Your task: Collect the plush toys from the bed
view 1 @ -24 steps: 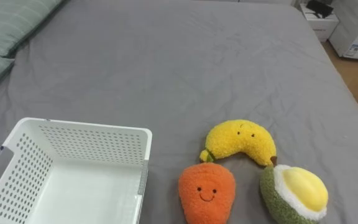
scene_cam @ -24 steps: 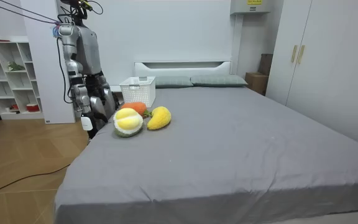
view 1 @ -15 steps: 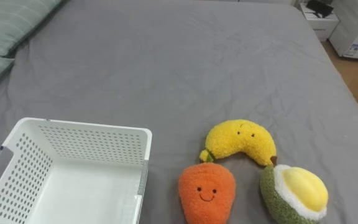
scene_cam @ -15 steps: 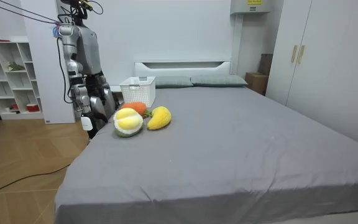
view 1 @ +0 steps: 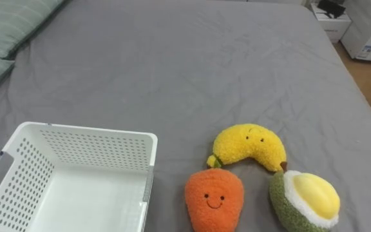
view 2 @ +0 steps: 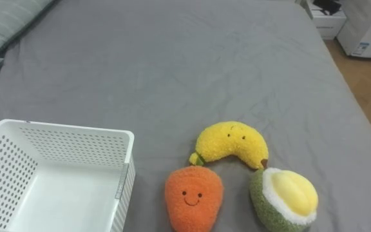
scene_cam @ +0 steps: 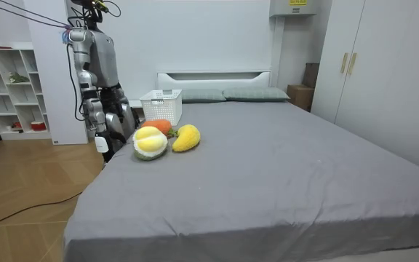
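The grey bed [view 1: 192, 71] carries an empty white basket [view 1: 89, 145] at 8 o'clock. At 5 o'clock the plush avocado [view 1: 304, 200], carrot [view 1: 213, 198] and banana [view 1: 250, 147] lie clustered. The right hand [scene_cam: 102, 142] hangs beside the bed, and its state cannot be told.

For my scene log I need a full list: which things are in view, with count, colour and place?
plush carrot toy: 1, orange, on the bed, right of the basket
plush banana toy: 1, yellow, just behind the carrot
plush avocado toy: 1, green with yellow centre, right of the carrot
perforated plastic basket: 1, white, on the bed, left of the toys
bed with sheet: 1, grey, before the robot
striped pillows: 2, pale green, at the bed's head
shelf unit: 1, white, behind the robot
wardrobe: 1, white, room view's right
right hand: 1, dark, hanging low beside the bed's edge
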Controlling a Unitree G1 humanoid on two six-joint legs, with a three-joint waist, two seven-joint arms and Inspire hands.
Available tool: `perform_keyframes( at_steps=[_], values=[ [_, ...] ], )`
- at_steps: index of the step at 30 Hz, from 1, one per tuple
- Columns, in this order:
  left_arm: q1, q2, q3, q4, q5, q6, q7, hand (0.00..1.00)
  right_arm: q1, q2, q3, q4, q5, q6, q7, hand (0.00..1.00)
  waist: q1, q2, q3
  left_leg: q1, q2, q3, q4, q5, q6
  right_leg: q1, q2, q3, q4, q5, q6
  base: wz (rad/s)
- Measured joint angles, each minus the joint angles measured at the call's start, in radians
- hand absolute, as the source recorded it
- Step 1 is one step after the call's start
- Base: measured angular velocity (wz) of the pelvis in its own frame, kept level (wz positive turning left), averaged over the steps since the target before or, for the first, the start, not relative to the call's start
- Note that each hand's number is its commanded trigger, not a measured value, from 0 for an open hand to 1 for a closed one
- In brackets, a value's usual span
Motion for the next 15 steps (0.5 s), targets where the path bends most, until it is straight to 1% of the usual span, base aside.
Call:
perform_keyframes(
  at_steps=[5, 7, 11, 12, 15],
  values=[
    [0.000, 0.000, 0.003, 0.000, 0.005, 0.006, 0.000, 0.00, 0.001, 0.001, -0.012, 0.001, 0.000, 0.000, -0.001, 0.00, -0.003, 0.000, -0.0006, 0.000, 0.000, 0.000, 0.000, 0.000, 0.000, 0.000, 0.000, 0.001, 0.000, 0.000, 0.000, 0.00],
    [-0.001, 0.000, 0.012, 0.000, 0.006, 0.007, 0.000, 0.00, 0.005, 0.005, -0.044, 0.000, 0.000, 0.000, -0.001, 0.00, -0.005, -0.001, -0.0009, 0.001, 0.000, 0.000, 0.001, 0.000, 0.000, 0.002, -0.001, 0.000, 0.000, 0.000, 0.000, 0.00],
    [0.000, 0.000, 0.031, 0.000, 0.027, 0.007, -0.001, 0.00, 0.011, 0.009, -0.070, -0.003, 0.008, 0.000, -0.001, 0.00, -0.007, -0.004, -0.0022, 0.002, -0.001, 0.000, 0.001, 0.000, 0.000, 0.003, -0.002, -0.002, 0.001, 0.000, 0.000, 0.00],
    [0.000, 0.000, 0.039, 0.000, 0.032, 0.006, -0.001, 0.00, 0.013, 0.012, -0.080, -0.003, 0.008, 0.000, -0.004, 0.00, -0.009, -0.006, -0.0037, 0.003, -0.001, 0.000, 0.001, 0.000, 0.000, 0.004, -0.001, -0.002, 0.001, 0.000, 0.000, 0.00],
    [0.016, 0.002, 0.041, 0.000, 0.041, 0.006, 0.002, 0.00, 0.017, 0.016, -0.112, 0.002, 0.015, -0.001, -0.015, 0.00, -0.028, -0.010, -0.0028, 0.019, -0.001, -0.002, -0.003, 0.000, 0.000, 0.019, -0.002, -0.002, 0.000, -0.002, 0.002, 0.00]
  ],
)
